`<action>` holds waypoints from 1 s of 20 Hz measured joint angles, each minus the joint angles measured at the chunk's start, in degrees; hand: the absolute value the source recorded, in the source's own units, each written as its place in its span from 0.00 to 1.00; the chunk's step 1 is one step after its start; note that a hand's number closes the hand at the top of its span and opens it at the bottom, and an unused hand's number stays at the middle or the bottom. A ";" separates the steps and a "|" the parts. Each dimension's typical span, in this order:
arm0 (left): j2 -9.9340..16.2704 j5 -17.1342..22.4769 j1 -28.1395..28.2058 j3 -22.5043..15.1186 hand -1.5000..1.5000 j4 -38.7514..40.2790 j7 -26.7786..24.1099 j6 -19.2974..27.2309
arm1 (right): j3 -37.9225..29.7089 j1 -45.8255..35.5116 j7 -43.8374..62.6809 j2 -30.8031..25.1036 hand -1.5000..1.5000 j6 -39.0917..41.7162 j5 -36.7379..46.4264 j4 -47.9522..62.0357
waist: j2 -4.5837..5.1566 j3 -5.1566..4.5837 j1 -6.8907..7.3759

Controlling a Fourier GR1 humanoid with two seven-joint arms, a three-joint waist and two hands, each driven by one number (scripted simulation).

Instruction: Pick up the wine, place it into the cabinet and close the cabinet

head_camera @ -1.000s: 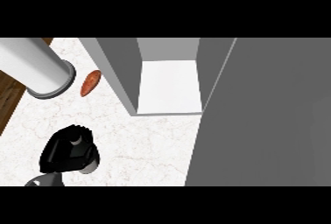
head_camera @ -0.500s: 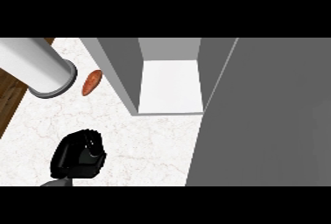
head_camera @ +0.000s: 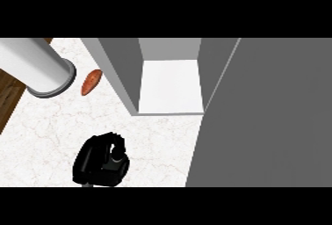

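The wine bottle shows in the head view. The grey cabinet [head_camera: 123, 74] stands open on the marble counter [head_camera: 45, 136], and its white inner floor [head_camera: 170, 83] is bare. Its wide grey door [head_camera: 272, 114] fills the right side of the view. My left hand [head_camera: 100, 160] sits low on the counter, in front of the cabinet's left wall. Its fingers are curled and the wine bottle is held inside them. My right hand is out of sight.
A tall white cylinder with a grey rim [head_camera: 39, 70] stands at the back left. An orange-red vegetable [head_camera: 91, 82] lies between it and the cabinet's left wall. The counter's left edge drops to brown wood [head_camera: 9, 99].
My left hand has shifted slightly right and its fingers have stayed curled around the wine bottle. The cabinet, the cylinder and the vegetable have not moved.
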 measured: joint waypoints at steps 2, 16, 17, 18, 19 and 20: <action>-0.24 0.32 0.86 -3.00 1.00 -2.02 0.67 2.59 | 0.22 1.12 -1.11 -0.56 0.00 -0.13 0.04 -0.07 | 0.03 -0.03 -0.02; -0.61 -0.02 -7.15 -12.00 1.00 -5.22 5.78 23.20 | 0.07 4.70 -4.71 -3.14 0.00 -0.45 -0.11 -0.21 | 0.23 -0.10 -0.31; -0.61 -0.40 -8.28 -11.73 1.00 -4.47 6.03 23.83 | -0.01 4.68 -4.87 -3.20 0.00 -0.51 -0.14 -0.24 | 0.24 -0.10 -0.33; -0.61 -0.67 -9.55 -11.71 1.00 -4.08 6.61 24.74 | 0.20 4.77 -4.96 -3.24 0.00 -0.49 -0.16 -0.23 | 0.25 -0.10 -0.33; -0.61 -0.85 -10.70 -12.06 1.00 -3.10 6.61 25.90 | 0.41 4.82 -5.23 -3.17 0.00 -0.62 -0.16 -0.22 | 0.26 -0.10 -0.38; -0.62 -1.13 -11.64 -11.90 1.00 -3.31 7.76 26.50 | 0.55 5.00 -5.56 -3.05 0.00 -0.57 -0.20 -0.15 | 0.26 -0.10 -0.28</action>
